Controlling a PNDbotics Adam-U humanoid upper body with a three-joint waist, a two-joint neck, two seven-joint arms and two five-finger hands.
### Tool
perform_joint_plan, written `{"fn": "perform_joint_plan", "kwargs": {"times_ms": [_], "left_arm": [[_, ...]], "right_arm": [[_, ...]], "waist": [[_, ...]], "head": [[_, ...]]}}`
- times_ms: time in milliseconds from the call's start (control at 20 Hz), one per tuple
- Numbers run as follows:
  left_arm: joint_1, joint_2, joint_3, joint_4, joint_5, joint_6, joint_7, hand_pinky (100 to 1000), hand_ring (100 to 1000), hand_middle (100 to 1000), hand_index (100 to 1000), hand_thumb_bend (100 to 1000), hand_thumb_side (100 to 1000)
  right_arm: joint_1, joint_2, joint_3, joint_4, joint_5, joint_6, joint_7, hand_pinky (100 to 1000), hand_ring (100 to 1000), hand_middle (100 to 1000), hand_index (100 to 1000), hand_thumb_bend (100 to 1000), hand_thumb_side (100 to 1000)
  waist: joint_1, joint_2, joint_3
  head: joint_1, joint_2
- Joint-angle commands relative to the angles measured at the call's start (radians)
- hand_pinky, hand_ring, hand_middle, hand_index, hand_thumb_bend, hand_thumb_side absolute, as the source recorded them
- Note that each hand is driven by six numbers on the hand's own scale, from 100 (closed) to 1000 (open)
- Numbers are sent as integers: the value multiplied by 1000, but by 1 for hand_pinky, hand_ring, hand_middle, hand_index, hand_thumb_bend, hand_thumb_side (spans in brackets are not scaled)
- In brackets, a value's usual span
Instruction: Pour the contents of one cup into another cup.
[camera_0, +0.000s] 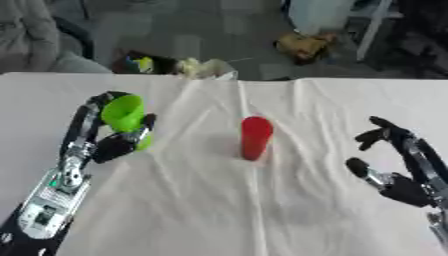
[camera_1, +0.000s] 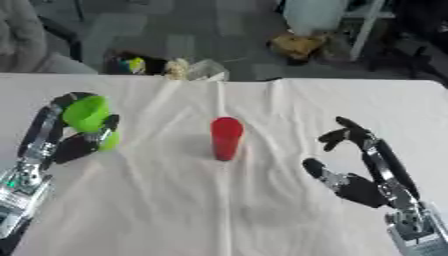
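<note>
Two cups in play on the white tablecloth (camera_0: 219, 200). The green cup (camera_0: 124, 116) is in the left hand (camera_0: 114, 132), fingers and thumb curled round its wall, at about 9 o'clock from table centre. It looks lifted and tipped slightly, mouth toward the upper left, though whether its base is clear of the cloth I cannot tell. The red cup (camera_0: 255, 137) stands upright near the centre, alone, well apart from both hands.

The right hand (camera_1: 350, 175) sits at roughly 4 o'clock, fingers spread and relaxed, holding nothing, clear of the red cup (it appears idle, fingers pointing up and inward).

Step in hand, by my reading: the source cup is grasped and the carry toward the receiver is either starting or about to. No pour has begun; the green cup's mouth is nowhere near over the red one. What the green cup contains cannot be seen.

Next move calls for: travel of the left hand toward 3 o'clock until the green rim is above and just beside the red cup's mouth, then a wrist roll to tip. The red cup is narrow and tall and stands unheld on wrinkled cloth, so a knock from the green cup could topple it; the right hand might steady it.
</note>
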Motion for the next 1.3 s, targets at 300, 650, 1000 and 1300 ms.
{"fn": "perform_joint_plan", "kwargs": {"times_ms": [300, 650, 1000, 1300], "left_arm": [[34, 31, -2, -131, 50, 34, -15, 333, 319, 404, 705, 195, 269], [44, 18, -13, -175, 66, 39, -28, 337, 321, 406, 706, 198, 269], [56, 8, -17, -214, 77, 41, -36, 338, 322, 406, 706, 195, 269], [69, -3, -20, -243, 83, 41, -42, 338, 321, 406, 706, 188, 272]], "right_arm": [[-57, -49, 17, 111, -15, -17, 10, 902, 983, 502, 700, 628, 681], [-129, -55, 41, 221, -2, -42, 9, 904, 986, 514, 730, 640, 684], [-179, -48, 45, 300, 10, -63, -17, 903, 985, 512, 730, 644, 684], [-207, -52, 42, 345, 24, -73, -48, 902, 986, 513, 732, 652, 680]], "waist": [[3, -27, 48], [3, -30, 94], [6, -27, 130], [11, -18, 173]], "head": [[-38, -3], [-60, -5], [-69, -6], [-77, -5]]}}
